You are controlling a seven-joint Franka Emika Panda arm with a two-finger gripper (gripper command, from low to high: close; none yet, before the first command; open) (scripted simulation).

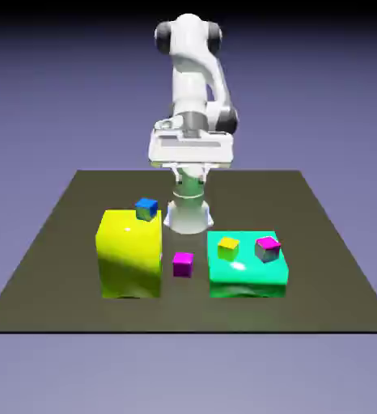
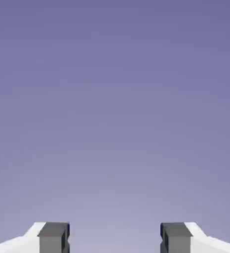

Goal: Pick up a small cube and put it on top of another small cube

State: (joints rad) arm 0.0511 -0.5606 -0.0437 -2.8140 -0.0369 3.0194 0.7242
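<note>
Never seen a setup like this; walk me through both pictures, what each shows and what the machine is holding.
This is a computer-rendered scene. The machine is one white robot arm ending in a two-finger gripper.

The exterior view comes from a fixed camera facing the arm across a dark table. On the exterior view's left stands a tall yellow block with a small blue cube on it. On the right, a low green block carries a yellow-topped cube and a magenta-topped cube with grey sides. Between the two blocks sits an all-magenta cube.

The hand view comes from a camera on the hand. It shows only backdrop and, at the bottom edge, two grey fingertips standing apart. Nothing is between them, so nothing is held.
</note>
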